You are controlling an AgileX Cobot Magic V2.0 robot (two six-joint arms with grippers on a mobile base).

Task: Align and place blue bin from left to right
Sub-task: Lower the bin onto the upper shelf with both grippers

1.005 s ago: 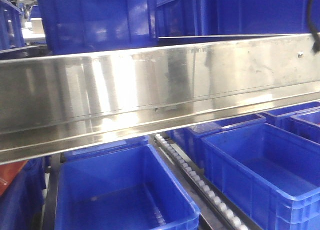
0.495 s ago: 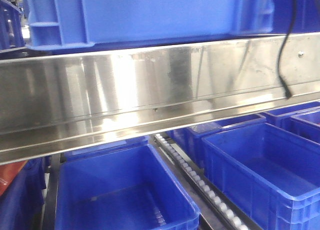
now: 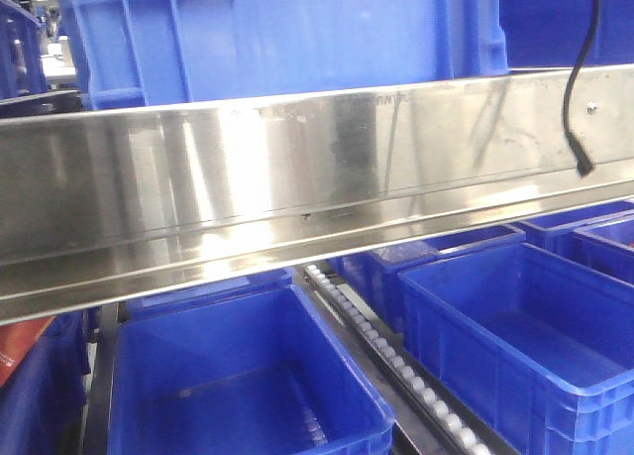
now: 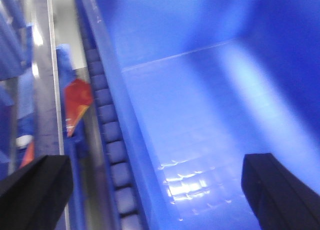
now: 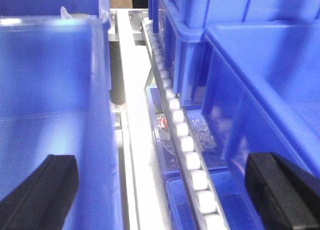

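Bin [image 4: 200, 115] wall between spread left fingers [image 4: 35, 190]

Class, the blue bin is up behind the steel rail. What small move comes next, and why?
Probably ease the blue bin rightward: the right wrist view shows a gap, with the roller track, between it and the neighbouring bin.

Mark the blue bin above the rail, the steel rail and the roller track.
blue bin [image 3: 287, 34], front view, side wall above the rail
steel rail [image 3: 297, 177], front view, middle of its shiny face
roller track [image 3: 401, 365], front view, a white roller between the lower bins
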